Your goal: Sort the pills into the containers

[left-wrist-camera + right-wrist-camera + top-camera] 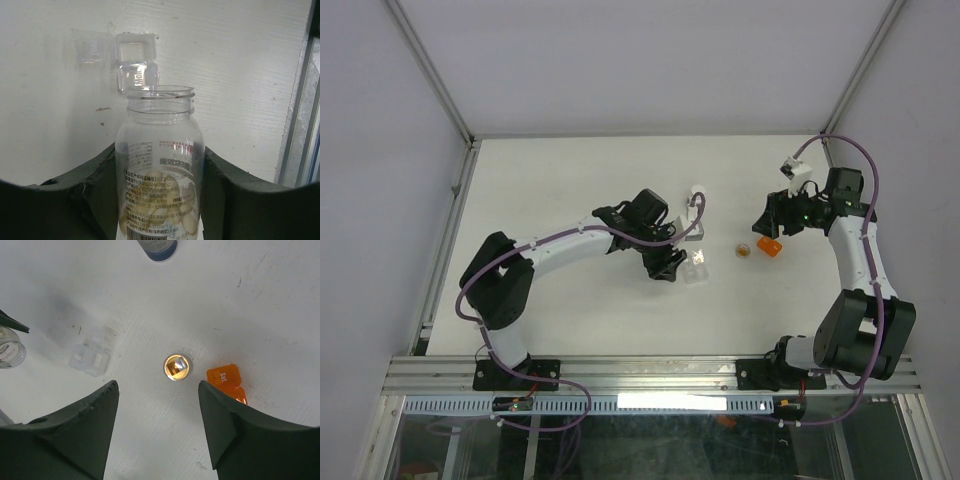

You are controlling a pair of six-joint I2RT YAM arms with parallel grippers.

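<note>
My left gripper (160,150) is shut on a clear, uncapped pill bottle (160,125) with a printed label and pale oval pills (182,220) in its lower part. The bottle's mouth points at the flat transparent two-cell box (135,65), which lies just beyond it with its lid open. In the top view the left gripper (668,262) is beside that box (696,268). The small tan-tinted round vial (177,367) stands open on the table. My right gripper (157,390) hovers above it, open and empty. In the top view the vial (744,249) is just below the right gripper (766,224).
An orange pill box marked "Sat" (225,380) lies right of the vial, partly under my right finger; it also shows in the top view (770,246). A white bottle (695,200) is behind the clear box. The table's metal rail (300,125) runs along the right of the left wrist view.
</note>
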